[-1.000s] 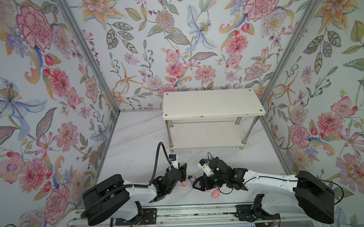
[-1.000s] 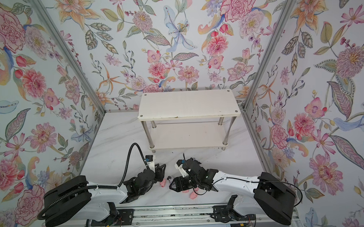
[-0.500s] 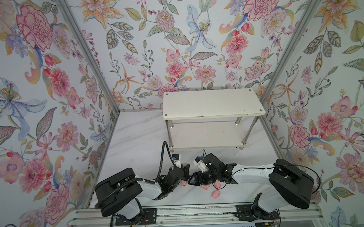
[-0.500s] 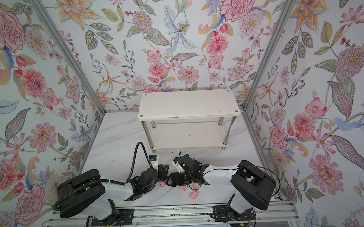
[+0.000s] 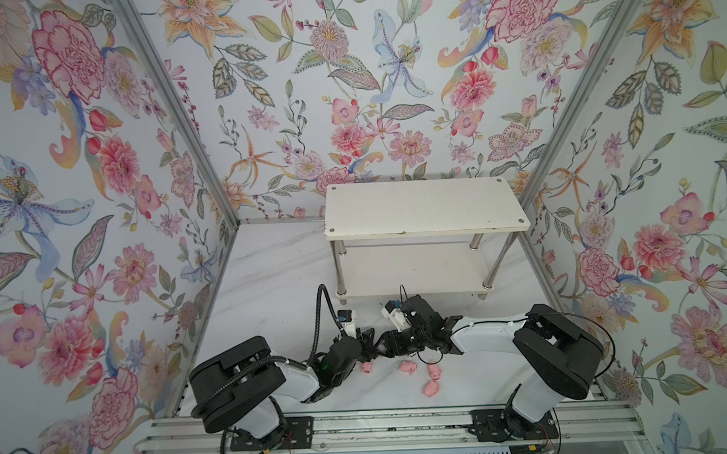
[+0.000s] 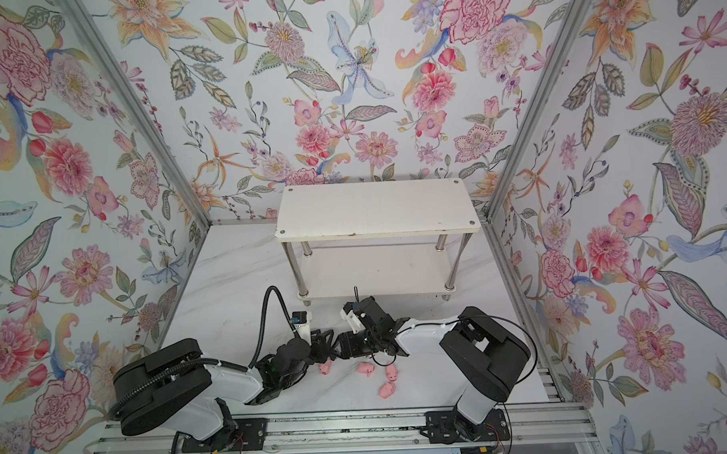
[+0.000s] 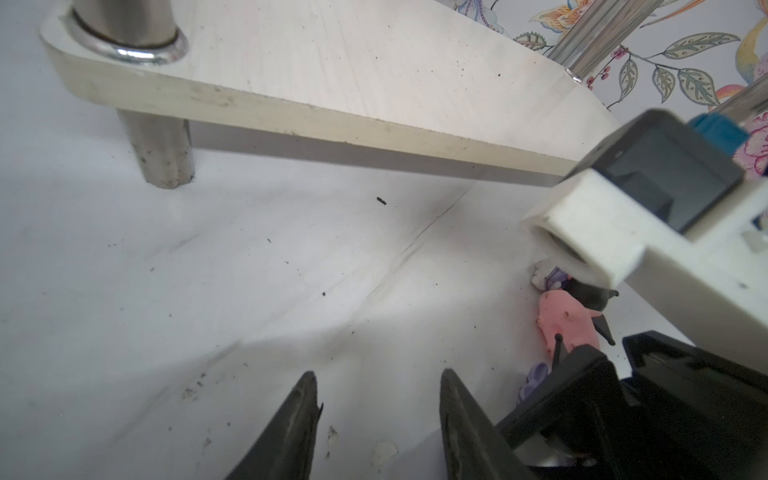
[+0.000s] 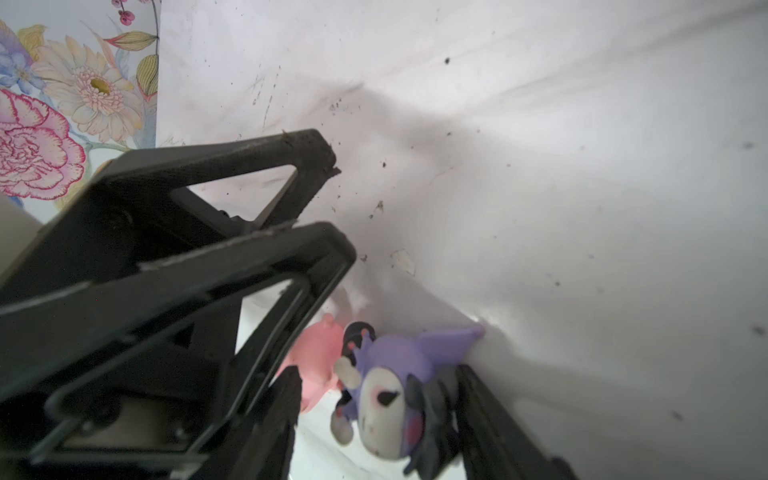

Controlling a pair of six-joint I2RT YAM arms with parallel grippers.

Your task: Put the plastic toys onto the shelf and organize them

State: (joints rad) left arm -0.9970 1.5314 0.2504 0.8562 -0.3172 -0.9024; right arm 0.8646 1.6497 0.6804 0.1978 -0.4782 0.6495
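Note:
The white two-tier shelf (image 5: 423, 209) (image 6: 373, 207) stands at the back, both boards bare; its lower board (image 7: 332, 83) shows in the left wrist view. Several pink pigs (image 5: 408, 366) (image 6: 364, 368) lie on the table near the front. My left gripper (image 5: 369, 339) (image 7: 378, 386) is open over bare table. Tip to tip with it, my right gripper (image 5: 382, 347) (image 8: 379, 370) is open around a purple-and-white figurine (image 8: 390, 390), which leans on one finger (image 8: 478, 399) with a gap to the other. A pink pig (image 8: 320, 361) (image 7: 567, 322) lies just beside it.
Floral walls close in the marble table (image 5: 272, 281) on three sides. A chrome shelf leg (image 7: 162, 149) stands close ahead of the left gripper. The metal rail (image 5: 381, 423) carrying both arm bases runs along the front edge.
The right gripper has shifted a little toward the shelf and met the left tip to tip. The right jaws have narrowed around the figurine. More pigs show behind the arms now.

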